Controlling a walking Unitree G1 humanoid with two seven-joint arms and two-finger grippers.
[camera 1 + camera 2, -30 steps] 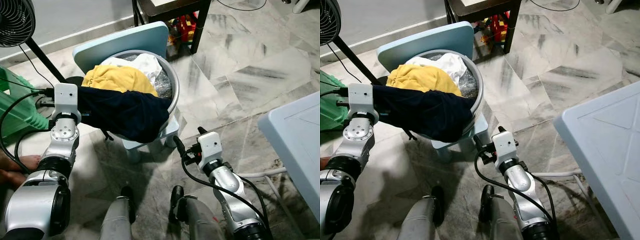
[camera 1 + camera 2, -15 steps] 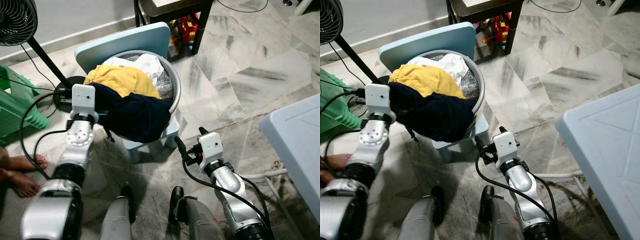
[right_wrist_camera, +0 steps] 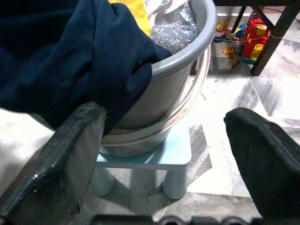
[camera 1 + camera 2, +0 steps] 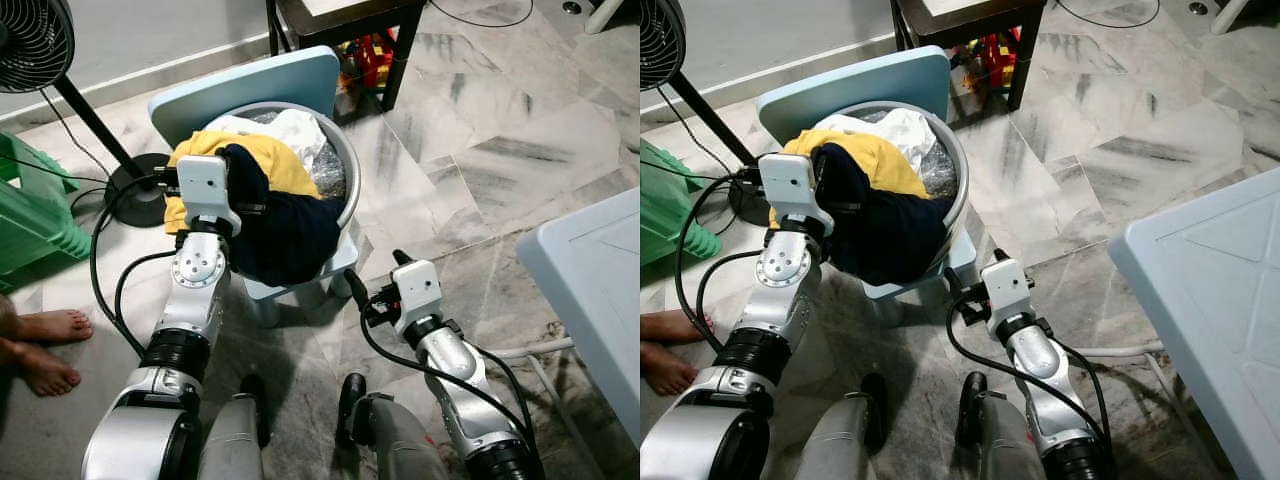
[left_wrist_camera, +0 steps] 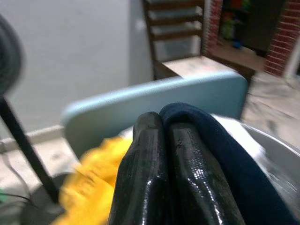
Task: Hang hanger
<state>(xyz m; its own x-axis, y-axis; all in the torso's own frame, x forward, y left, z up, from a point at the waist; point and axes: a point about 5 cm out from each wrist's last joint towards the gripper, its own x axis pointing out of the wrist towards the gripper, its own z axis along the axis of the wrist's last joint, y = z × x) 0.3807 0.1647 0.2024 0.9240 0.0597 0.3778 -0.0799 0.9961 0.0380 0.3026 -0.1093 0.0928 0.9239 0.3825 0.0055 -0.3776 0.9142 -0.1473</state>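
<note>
A grey basin full of laundry rests on a small light-blue chair. Inside lie a yellow garment and a white one. A navy garment hangs over the basin's near rim. My left gripper is over the basin's left side, shut on a fold of the navy garment. My right gripper hovers low beside the chair's right front leg, open with nothing between its fingers, facing the basin.
A standing fan and a green plastic stool are at the left, with a person's bare feet on the floor. A dark chair with toys stands behind. A pale table edge is at the right. Marble floor lies between.
My left arm swung right toward the basin, carrying the navy garment, which now bunches over the rim instead of stretching leftward. The right arm barely moved.
</note>
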